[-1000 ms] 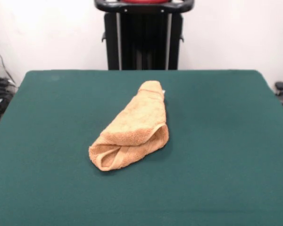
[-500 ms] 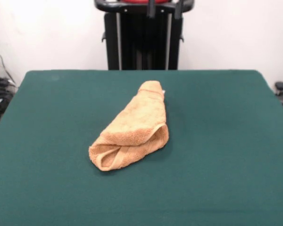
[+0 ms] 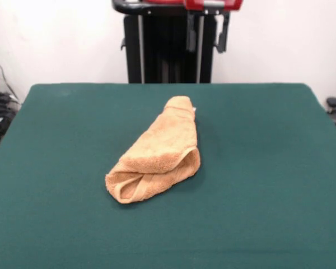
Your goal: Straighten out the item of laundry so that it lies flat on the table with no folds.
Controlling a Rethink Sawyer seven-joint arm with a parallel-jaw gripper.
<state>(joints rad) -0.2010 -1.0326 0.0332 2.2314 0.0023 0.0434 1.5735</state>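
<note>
Gripper [image 3: 206, 39] has dropped further into view at top since half a second ago, fingers spread, high above far edge of table [image 3: 56, 168]. I see towel [image 3: 157, 154] unmoved mid-table, rolled over itself, well apart from gripper

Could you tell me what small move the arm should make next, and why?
Probably lower the open gripper toward the towel. It hangs high above the table near the far edge, touching nothing, while the towel lies rolled and folded over itself, so a grasp has to come first.
</note>
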